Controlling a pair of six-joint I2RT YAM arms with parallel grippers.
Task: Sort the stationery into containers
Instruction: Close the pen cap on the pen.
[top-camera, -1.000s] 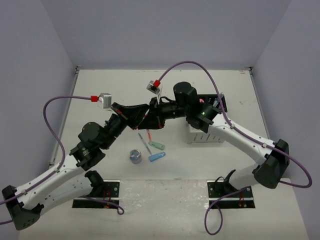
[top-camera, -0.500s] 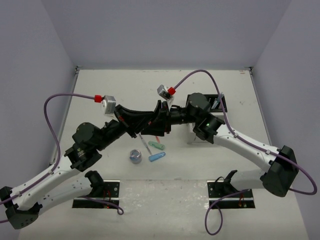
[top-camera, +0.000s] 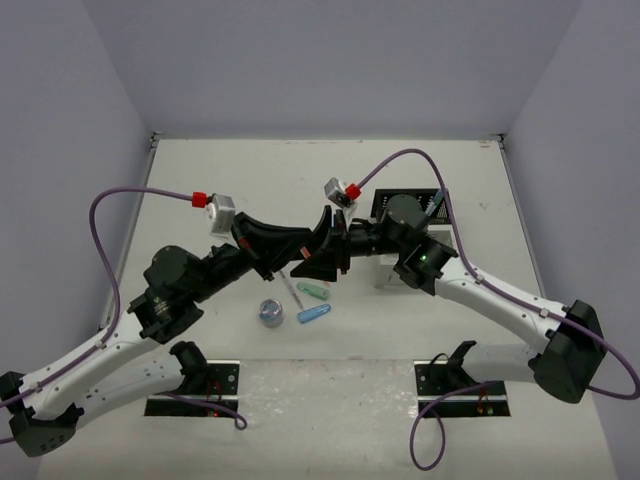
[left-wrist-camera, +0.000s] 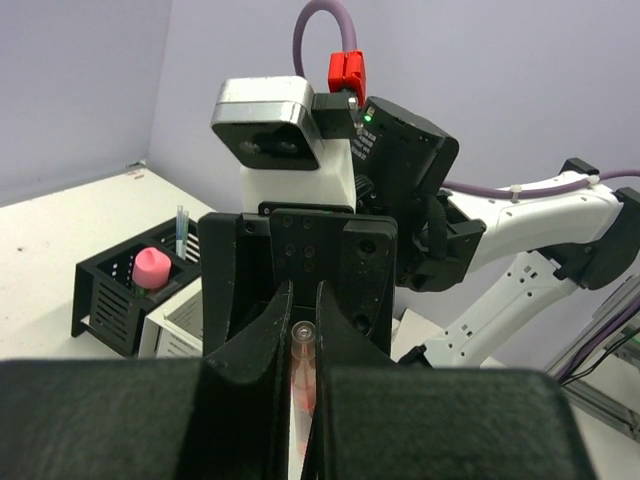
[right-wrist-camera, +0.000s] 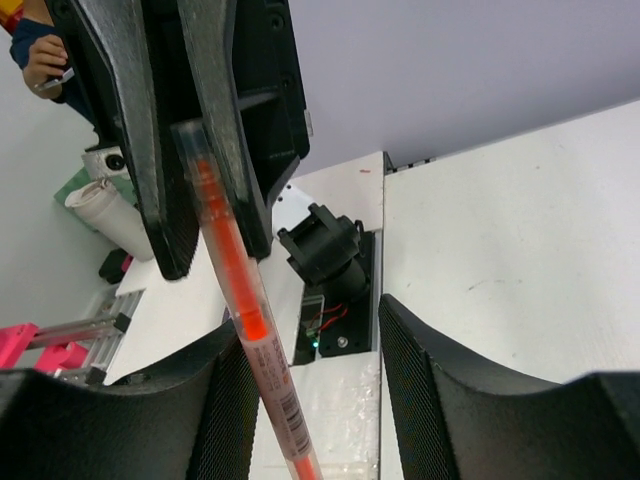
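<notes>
A clear pen with orange ink (right-wrist-camera: 245, 300) is pinched at its upper end by my left gripper (right-wrist-camera: 190, 130), which is shut on it; the pen's tip (left-wrist-camera: 303, 340) shows end-on between the left fingers. My right gripper (right-wrist-camera: 320, 400) faces the left one nose to nose above the table (top-camera: 325, 255). Its jaws stand apart around the pen's lower end, which lies close to one finger (right-wrist-camera: 225, 400). A thin pen (top-camera: 291, 288), a mint capsule (top-camera: 317, 291), a blue capsule (top-camera: 314, 314) and a blue-grey roll (top-camera: 271, 312) lie on the table.
The black box (left-wrist-camera: 110, 300) holds a pink piece (left-wrist-camera: 152, 267) and an upright pencil (left-wrist-camera: 180, 230). The white box (left-wrist-camera: 175, 320) stands in front of it. Both boxes sit under my right arm (top-camera: 470, 285), at the table's right middle.
My right gripper has opened off the pen while the left stayed shut on it. Both grippers have shifted a little right and nearer.
</notes>
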